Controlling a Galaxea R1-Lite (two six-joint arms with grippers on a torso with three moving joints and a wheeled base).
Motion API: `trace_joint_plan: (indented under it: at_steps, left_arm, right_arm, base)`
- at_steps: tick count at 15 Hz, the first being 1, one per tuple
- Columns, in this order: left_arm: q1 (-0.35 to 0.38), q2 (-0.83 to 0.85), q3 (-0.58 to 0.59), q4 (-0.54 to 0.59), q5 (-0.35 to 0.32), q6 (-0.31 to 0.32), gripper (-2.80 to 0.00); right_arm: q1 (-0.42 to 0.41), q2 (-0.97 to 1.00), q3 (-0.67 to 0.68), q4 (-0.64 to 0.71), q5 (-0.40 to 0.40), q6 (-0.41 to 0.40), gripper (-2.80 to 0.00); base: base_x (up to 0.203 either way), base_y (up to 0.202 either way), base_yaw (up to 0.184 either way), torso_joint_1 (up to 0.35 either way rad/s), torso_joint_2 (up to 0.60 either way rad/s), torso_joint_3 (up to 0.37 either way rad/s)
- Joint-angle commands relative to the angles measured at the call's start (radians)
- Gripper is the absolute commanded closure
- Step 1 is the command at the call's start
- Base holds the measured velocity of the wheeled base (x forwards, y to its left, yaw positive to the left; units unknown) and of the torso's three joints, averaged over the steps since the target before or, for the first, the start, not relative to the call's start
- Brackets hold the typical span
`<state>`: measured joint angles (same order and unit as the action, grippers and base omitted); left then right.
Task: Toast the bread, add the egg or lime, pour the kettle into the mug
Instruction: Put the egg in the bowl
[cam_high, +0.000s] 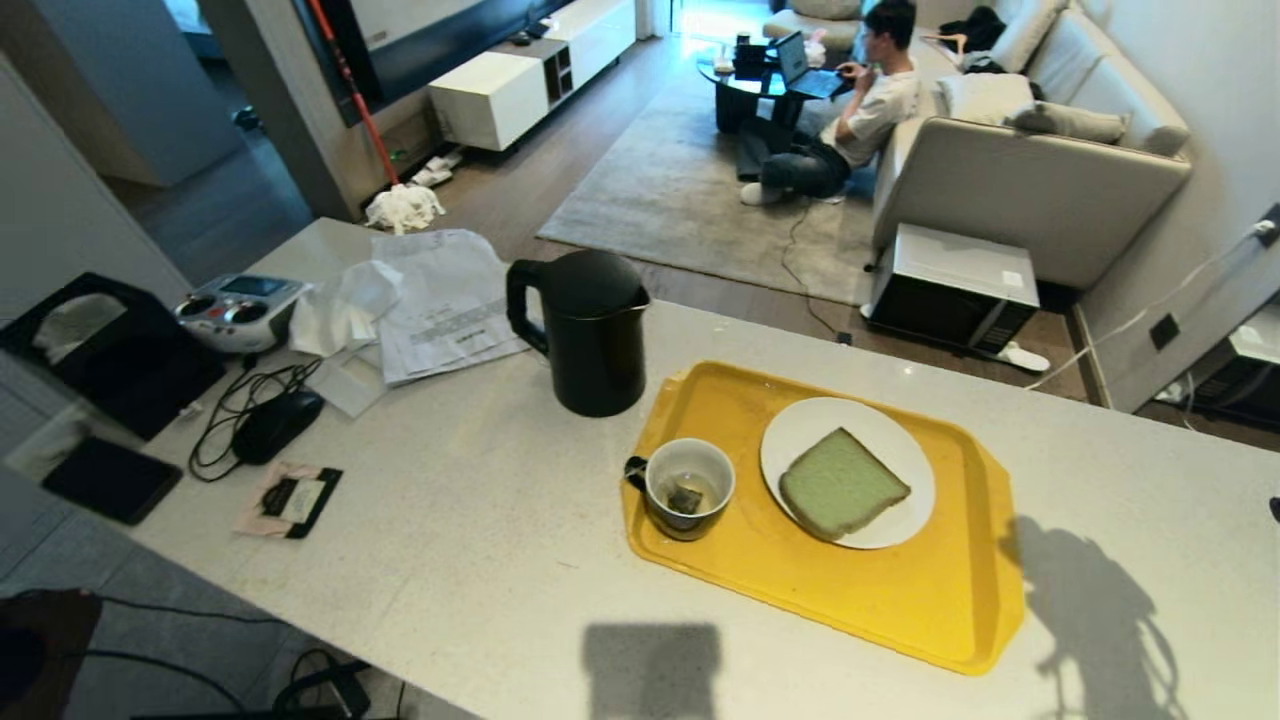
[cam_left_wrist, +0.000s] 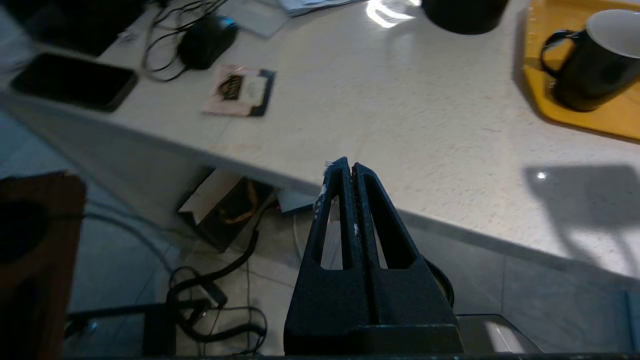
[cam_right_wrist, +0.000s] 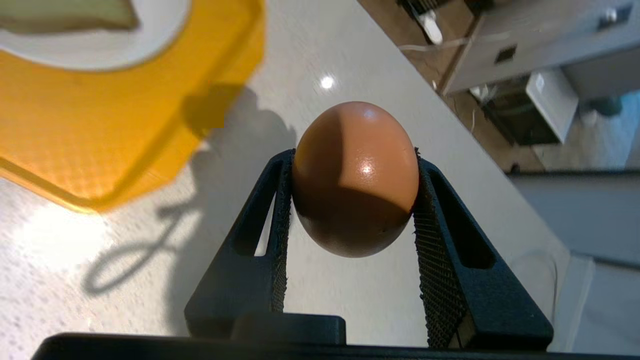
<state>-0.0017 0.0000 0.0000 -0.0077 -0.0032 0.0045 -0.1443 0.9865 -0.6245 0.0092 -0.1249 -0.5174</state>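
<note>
Carrying the egg in my right gripper, I judge the task about midway. The bread lies flat on the white plate at the centre of the yellow tray; whether it has been toasted I cannot tell. The mug stands on the tray at the plate's 9 o'clock, with what looks like a tea bag inside and no sign of poured water. The kettle stands on the counter at the mug's 11 o'clock, so pouring looks left to do, as does setting the egg down. My right fingers are part-spread, their ridged pads pressing the egg's two sides, above bare counter off the tray's edge. My left gripper hangs pressed together, holding nothing, off the counter's near edge.
</note>
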Motion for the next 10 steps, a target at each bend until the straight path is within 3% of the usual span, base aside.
trace_joint_plan:
  at_steps: [1, 4, 7, 10]
  left_arm:
    - [0.0, 0.0, 0.0, 0.0, 0.0, 0.0, 0.0]
    - [0.0, 0.0, 0.0, 0.0, 0.0, 0.0, 0.0]
    - [0.0, 0.0, 0.0, 0.0, 0.0, 0.0, 0.0]
    - [0.0, 0.0, 0.0, 0.0, 0.0, 0.0, 0.0]
  right_arm:
    - [0.011, 0.009, -0.001, 0.0, -0.001, -0.002, 0.0]
    - [0.022, 0.013, -0.001, -0.002, -0.001, -0.003, 0.0]
    - [0.029, 0.021, -0.017, 0.008, -0.001, 0.004, 0.0]
    - [0.061, 0.042, -0.101, 0.15, 0.006, 0.007, 0.0]
  base:
    - [-0.003, -0.006, 0.169, 0.005, 0.0, 0.002]
    - [-0.003, -0.004, 0.096, 0.001, 0.0, 0.004]
    - [0.0, 0.0, 0.0, 0.0, 0.0, 0.0]
    - [0.0, 0.0, 0.0, 0.0, 0.0, 0.0]
